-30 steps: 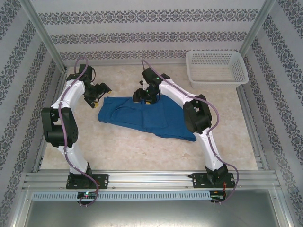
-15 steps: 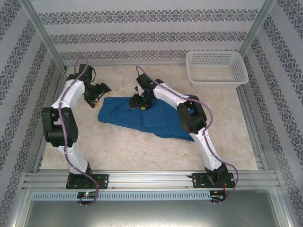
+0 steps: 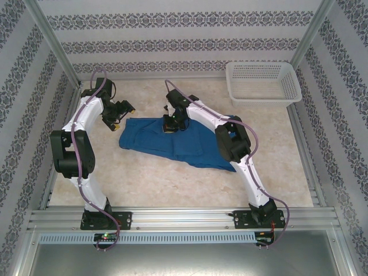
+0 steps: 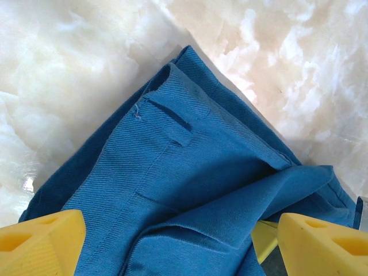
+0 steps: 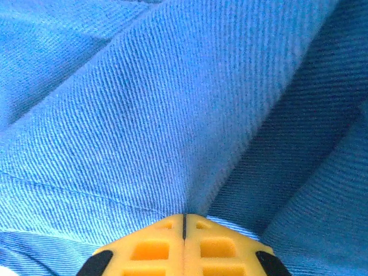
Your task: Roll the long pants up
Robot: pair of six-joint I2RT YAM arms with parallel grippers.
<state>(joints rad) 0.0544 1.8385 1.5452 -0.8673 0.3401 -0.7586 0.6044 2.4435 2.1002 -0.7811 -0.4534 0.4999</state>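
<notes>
Since rolling starts from a gripped edge, the right tool (image 5: 184,217) clenches a fold of the long pants (image 3: 190,146); the left tool (image 4: 181,253) hangs released over their corner.

Two white arms (image 3: 86,118) with black joints, purple cables (image 3: 102,71), yellow tool pads (image 5: 149,250)

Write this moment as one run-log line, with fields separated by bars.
right gripper: shut, pinching a fold of the long pants | left gripper: open over a corner | pants: not yet rolled
</notes>
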